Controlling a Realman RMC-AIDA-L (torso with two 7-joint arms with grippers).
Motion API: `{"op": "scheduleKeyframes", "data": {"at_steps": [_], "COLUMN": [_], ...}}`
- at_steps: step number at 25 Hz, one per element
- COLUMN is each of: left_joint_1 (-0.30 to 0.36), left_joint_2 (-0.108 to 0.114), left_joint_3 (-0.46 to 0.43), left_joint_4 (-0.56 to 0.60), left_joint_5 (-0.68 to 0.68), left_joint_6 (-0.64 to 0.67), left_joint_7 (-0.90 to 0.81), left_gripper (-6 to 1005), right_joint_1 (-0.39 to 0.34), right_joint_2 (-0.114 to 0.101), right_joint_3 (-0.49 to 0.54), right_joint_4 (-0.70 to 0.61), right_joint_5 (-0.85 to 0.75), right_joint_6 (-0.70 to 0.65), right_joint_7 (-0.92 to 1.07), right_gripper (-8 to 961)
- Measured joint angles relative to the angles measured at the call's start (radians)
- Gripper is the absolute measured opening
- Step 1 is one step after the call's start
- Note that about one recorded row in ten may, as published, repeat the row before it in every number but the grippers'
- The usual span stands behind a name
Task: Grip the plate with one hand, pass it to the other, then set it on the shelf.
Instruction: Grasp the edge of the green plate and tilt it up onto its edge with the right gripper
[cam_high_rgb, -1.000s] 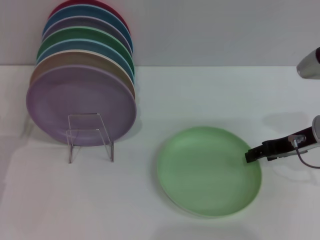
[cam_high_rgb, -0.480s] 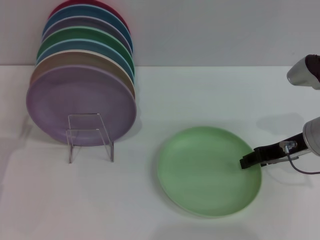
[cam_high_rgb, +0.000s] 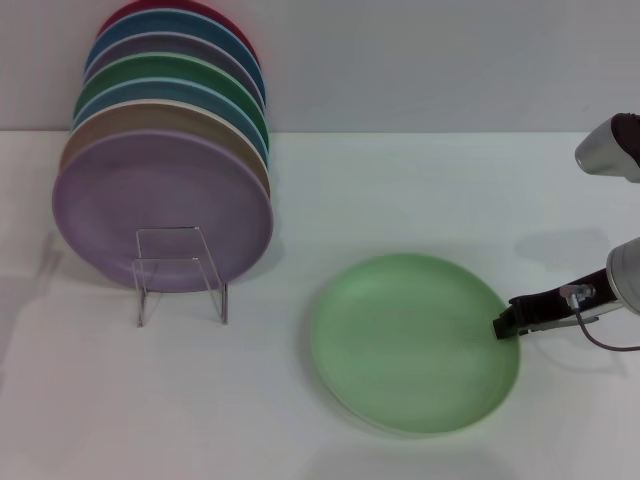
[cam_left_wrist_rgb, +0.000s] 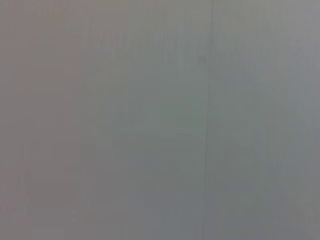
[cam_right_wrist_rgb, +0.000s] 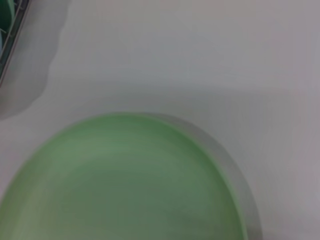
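The light mint-green plate (cam_high_rgb: 410, 342) lies flat on the white table, right of centre. It fills the lower part of the right wrist view (cam_right_wrist_rgb: 125, 185). My right gripper (cam_high_rgb: 503, 326) reaches in from the right, and its black tip is at the plate's right rim, low over the table. The metal wire shelf (cam_high_rgb: 180, 275) stands at the left, with several coloured plates leaning upright in it. A lilac-purple plate (cam_high_rgb: 160, 205) is the front one. My left gripper is out of view, and its wrist view shows only a plain grey surface.
The stack in the shelf reaches back towards the grey wall (cam_high_rgb: 450, 60). A darker green plate (cam_high_rgb: 170, 75) is among the plates behind the lilac one. A corner of the shelf stack shows in the right wrist view (cam_right_wrist_rgb: 9, 25). The white table (cam_high_rgb: 400, 190) lies between the shelf and the plate.
My right gripper's tip went in over the plate's right rim, then drew back to the edge. The plate has slid slightly to the left.
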Motion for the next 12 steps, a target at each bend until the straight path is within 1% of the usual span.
{"op": "scheduleKeyframes", "data": {"at_steps": [3, 12], "left_joint_1": [0.000, 0.000], "left_joint_2": [0.000, 0.000], "left_joint_3": [0.000, 0.000], "left_joint_4": [0.000, 0.000], "left_joint_5": [0.000, 0.000], "left_joint_6": [0.002, 0.008], "left_joint_7": [0.000, 0.000], "left_gripper": [799, 799], "right_joint_1": [0.001, -0.004], "right_joint_2": [-0.001, 0.000], "right_joint_3": [-0.002, -0.009], "right_joint_4": [-0.002, -0.008], "right_joint_5": [-0.002, 0.001], "right_joint_6": [-0.001, -0.027], "right_joint_7": [0.000, -0.030], "right_gripper": [122, 119]}}
